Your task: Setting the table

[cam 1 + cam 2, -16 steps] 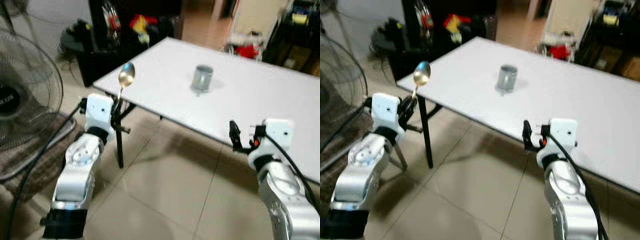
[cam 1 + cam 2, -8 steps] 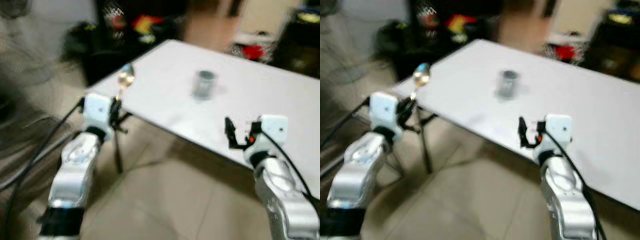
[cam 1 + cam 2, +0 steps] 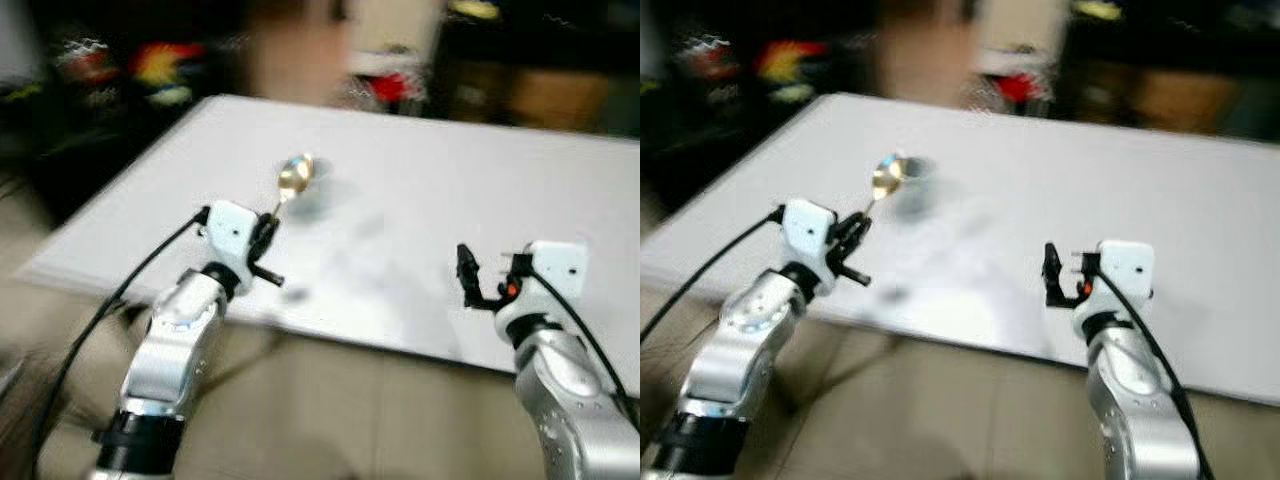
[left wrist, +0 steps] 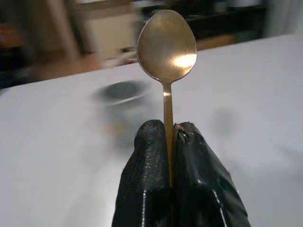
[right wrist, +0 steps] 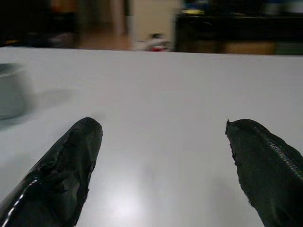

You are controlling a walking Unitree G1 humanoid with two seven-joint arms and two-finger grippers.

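Note:
A golden spoon [image 3: 295, 176] stands upright, its handle pinched in my left gripper [image 3: 264, 236], which is shut on it over the near left part of the white table [image 3: 430, 170]. In the left wrist view the spoon's bowl [image 4: 166, 46] rises above the two black fingers [image 4: 150, 156]. Just behind the spoon stands a blurred grey metal cup [image 3: 912, 192], partly hidden by it. My right gripper [image 3: 468, 272] hovers open over the table's near edge, with nothing between its fingers [image 5: 71, 161]. The cup [image 5: 8, 97] sits off to one side in the right wrist view.
Dark furniture and blurred red and yellow items [image 3: 150, 65] stand beyond the table's far left side. Beige tiled floor [image 3: 330, 410] lies below the table's near edge. The picture is blurred by motion.
The camera has swung and come closer: the table now spans the whole view and the fan is out of sight. Both arms have moved, spoon still gripped.

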